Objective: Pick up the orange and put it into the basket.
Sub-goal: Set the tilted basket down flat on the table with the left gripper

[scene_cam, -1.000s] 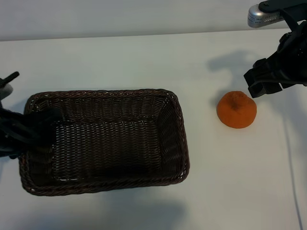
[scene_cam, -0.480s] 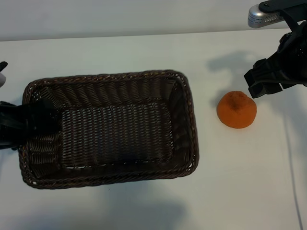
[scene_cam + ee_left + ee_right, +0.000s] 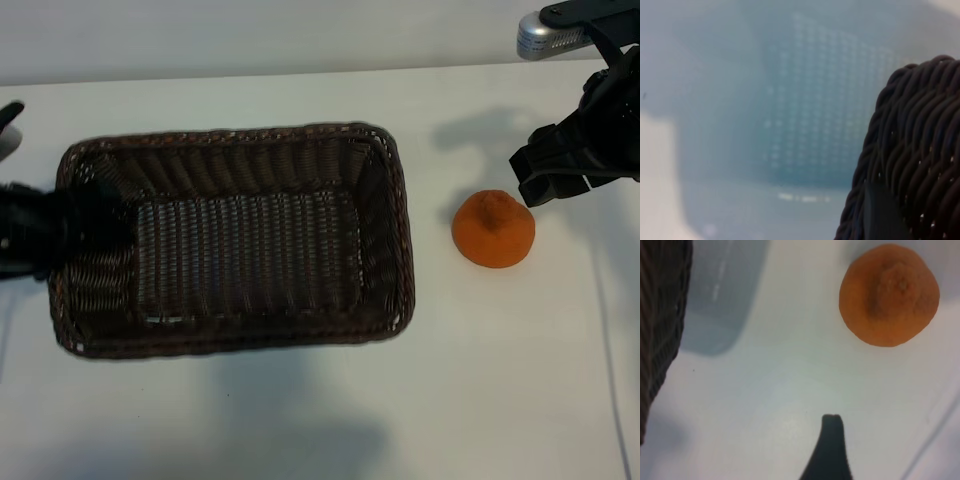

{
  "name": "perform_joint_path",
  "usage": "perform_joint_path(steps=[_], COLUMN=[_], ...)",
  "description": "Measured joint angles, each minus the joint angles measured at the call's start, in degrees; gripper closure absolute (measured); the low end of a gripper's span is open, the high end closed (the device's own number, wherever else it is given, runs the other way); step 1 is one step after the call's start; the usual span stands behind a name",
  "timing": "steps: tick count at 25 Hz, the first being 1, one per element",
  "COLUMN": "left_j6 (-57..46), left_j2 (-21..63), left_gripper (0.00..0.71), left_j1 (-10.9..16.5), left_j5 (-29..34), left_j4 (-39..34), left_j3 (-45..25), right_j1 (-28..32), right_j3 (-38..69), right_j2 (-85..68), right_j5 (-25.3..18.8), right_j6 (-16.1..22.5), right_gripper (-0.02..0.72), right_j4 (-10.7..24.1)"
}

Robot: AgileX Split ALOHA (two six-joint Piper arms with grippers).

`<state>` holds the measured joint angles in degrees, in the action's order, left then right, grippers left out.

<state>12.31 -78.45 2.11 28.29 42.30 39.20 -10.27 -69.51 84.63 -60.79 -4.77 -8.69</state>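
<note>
Orange [image 3: 493, 229] sits on the white bench [image 3: 300, 420], right of the basket [image 3: 232, 240]. Right gripper [image 3: 548, 178] hovers beside it, fingers wide open, empty. Left gripper [image 3: 60, 235] clamps the basket's left rim.

Even, bright light falls from above on the white worktop [image 3: 300, 420]; soft grey shadows lie below the basket [image 3: 230, 240] and behind the orange [image 3: 492, 229], the right arm's shadow reaching up the worktop; no glare shows on the matte weave; the left wrist view is hazy and bluish, its background out of focus, only the near wicker sharp; the right wrist view is mildly soft, the orange's skin slightly blurred.
</note>
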Motion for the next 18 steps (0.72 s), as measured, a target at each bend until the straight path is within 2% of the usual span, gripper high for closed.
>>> perform_joint_path(steps=[6,11,15,18], left_j6=[0.86,2.38,2.73,2.92], left_j2=[-8.07,-15.26,-19.77,-23.43], left_gripper=[0.384,0.384,0.384,0.384], left_j1=[0.00,-0.31,-1.03,-2.69], left_j5=[2.63,3.80,3.80,3.67], left_j4=[0.12,1.53,2.77,2.77], left_j3=[9.31,14.40,17.25,19.27], right_j1=[0.00,0.00,0.00,0.00], right_j3=[0.00,0.00,0.00,0.00], right_j2=[0.00,0.00,0.00,0.00], right_j5=[-0.11,-0.11,-0.11,-0.11], right_j6=[0.00,0.00,0.00,0.00], right_gripper=[0.108,0.108,0.108,0.108], right_j4=[0.00,0.00,0.00,0.00])
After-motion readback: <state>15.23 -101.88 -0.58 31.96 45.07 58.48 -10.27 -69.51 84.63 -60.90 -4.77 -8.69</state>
